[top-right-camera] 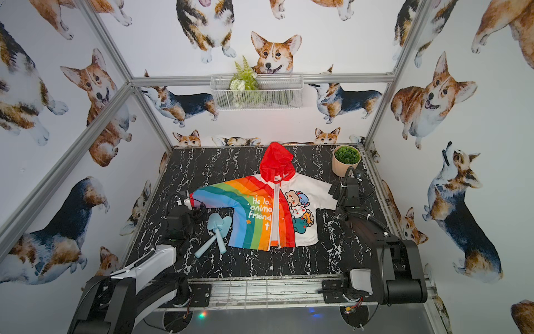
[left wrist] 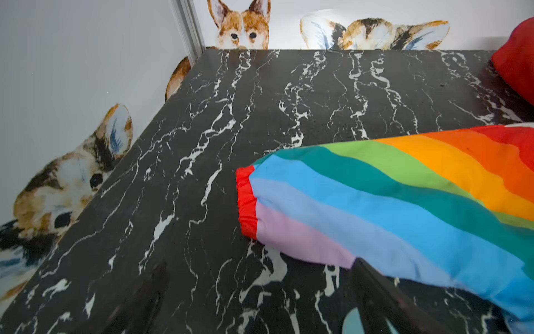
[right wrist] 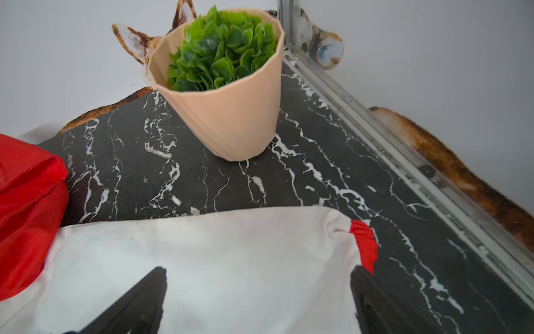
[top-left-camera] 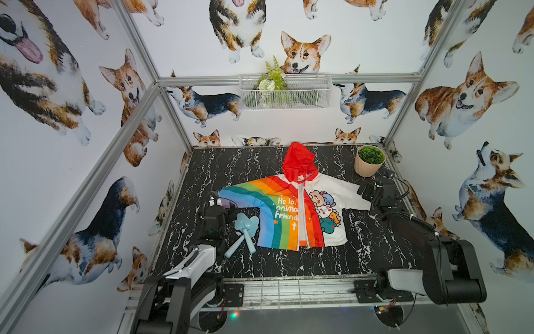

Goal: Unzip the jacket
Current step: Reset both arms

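White wire basket (top-left-camera: 306,97) on back wall holds green fern with white flower (top-left-camera: 273,79). Peach faceted pot (top-left-camera: 368,170), 1 o'clock corner of black marbled table (top-left-camera: 231,164), holds green leafy plant (top-left-camera: 371,154). Mid-table, flat: child's rainbow-and-white hooded jacket (top-left-camera: 284,214), long axis 12–6, red hood at 12 o'clock. Left gripper (left wrist: 260,263) beside rainbow cuff, jaws wide, empty. Right gripper (right wrist: 258,269) over white sleeve, jaws wide, empty. Zipper pull too small to make out.
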Tool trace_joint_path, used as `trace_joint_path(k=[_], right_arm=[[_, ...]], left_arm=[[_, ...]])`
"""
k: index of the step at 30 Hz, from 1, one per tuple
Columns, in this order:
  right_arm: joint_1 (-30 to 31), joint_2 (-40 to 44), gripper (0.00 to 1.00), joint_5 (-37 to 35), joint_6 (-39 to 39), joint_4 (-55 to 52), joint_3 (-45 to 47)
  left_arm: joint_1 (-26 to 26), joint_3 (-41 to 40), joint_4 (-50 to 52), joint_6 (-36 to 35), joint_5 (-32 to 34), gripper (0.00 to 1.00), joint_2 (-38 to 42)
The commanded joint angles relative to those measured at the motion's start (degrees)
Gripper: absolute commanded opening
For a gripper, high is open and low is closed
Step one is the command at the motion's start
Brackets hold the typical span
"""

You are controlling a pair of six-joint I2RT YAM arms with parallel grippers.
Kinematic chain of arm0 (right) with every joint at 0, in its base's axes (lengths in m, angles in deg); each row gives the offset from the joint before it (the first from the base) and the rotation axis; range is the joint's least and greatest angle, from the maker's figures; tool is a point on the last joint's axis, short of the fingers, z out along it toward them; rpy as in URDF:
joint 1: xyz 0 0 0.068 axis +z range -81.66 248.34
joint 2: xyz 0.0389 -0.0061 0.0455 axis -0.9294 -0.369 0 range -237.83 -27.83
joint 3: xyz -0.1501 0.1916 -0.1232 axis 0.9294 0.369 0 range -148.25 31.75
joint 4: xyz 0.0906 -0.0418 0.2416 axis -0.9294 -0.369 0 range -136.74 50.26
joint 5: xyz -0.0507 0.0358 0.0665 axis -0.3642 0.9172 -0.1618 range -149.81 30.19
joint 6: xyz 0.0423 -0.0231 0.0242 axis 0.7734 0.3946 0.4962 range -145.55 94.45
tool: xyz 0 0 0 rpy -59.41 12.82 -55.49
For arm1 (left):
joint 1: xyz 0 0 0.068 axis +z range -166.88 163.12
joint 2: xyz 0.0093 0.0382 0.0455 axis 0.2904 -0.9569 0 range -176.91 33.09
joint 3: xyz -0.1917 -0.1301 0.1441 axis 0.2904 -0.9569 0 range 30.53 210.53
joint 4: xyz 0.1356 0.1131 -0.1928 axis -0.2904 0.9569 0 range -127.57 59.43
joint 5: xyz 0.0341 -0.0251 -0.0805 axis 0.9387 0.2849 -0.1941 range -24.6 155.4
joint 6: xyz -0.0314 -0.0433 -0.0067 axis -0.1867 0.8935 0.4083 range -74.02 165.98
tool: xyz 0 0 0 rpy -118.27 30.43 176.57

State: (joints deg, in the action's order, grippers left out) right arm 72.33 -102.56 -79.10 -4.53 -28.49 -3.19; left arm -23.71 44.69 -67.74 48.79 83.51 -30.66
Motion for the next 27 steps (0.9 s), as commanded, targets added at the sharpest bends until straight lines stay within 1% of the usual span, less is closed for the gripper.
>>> trace_joint_path(k=[1,2,4,6,9,11,12,13,14,17,20,21,23,25,27], right_arm=[[-0.4,-1.4,1.00,-3.8,-3.3,-1.5,-1.8],[-0.3,-1.7,1.00,-3.5,-4.3,-1.2,-2.1],[-0.3,-2.4,0.99,-4.8,-6.7,-2.0,-2.7],[-0.4,-3.7,1.00,-5.6,-8.9,-0.4,-2.1],[-0.4,-6.3,1.00,-3.6,-11.1,4.2,-0.7],[-0.4,-8.7,1.00,-3.1,-12.6,6.3,-0.8],[-0.4,-9.8,1.00,-2.6,-13.3,7.5,-0.7],[-0.4,-10.9,1.00,-1.7,-14.0,9.1,-0.5],[-0.4,-11.7,1.00,-0.3,-14.8,11.4,0.1],[-0.4,-11.0,0.99,3.2,-16.2,12.8,1.5],[-0.4,-9.1,0.99,4.4,-16.8,17.7,5.1],[-0.4,-8.1,1.00,4.6,-16.8,20.1,7.0],[-0.4,-6.8,1.00,4.1,-16.4,26.2,10.9],[-0.5,-6.9,0.99,3.8,-16.3,30.6,13.1],[-0.4,-6.8,1.00,4.2,-16.4,31.1,13.5]], left_arm=[[0.1,0.9,-11.1,-5.7,-1.1,1.00,-5.9],[0.1,2.1,-8.7,-5.5,-2.1,1.00,-6.4],[0.1,2.3,-11.4,-6.0,-2.1,1.00,-8.2],[0.2,2.7,-11.9,-6.0,-3.4,1.00,-9.0],[0.6,3.1,-14.0,-6.1,-6.3,1.00,-10.8],[1.7,3.1,-17.0,-5.4,-9.9,1.00,-12.8],[2.7,2.8,-20.7,-4.4,-14.2,1.00,-14.9],[3.4,2.8,-24.1,-4.6,-16.7,1.00,-16.6],[3.7,3.6,-24.1,-4.6,-17.5,1.00,-18.4],[4.4,4.1,-27.2,-3.8,-17.4,1.00,-23.0],[4.5,4.7,-30.0,-3.6,-16.6,1.00,-26.8],[4.4,5.7,-25.6,-3.3,-16.2,1.00,-25.6],[4.4,7.4,-23.7,-2.2,-12.5,1.00,-26.4],[4.0,7.4,-24.0,-2.4,-11.8,1.00,-26.4],[3.5,7.6,-22.9,-2.4,-10.8,1.00,-26.0]])
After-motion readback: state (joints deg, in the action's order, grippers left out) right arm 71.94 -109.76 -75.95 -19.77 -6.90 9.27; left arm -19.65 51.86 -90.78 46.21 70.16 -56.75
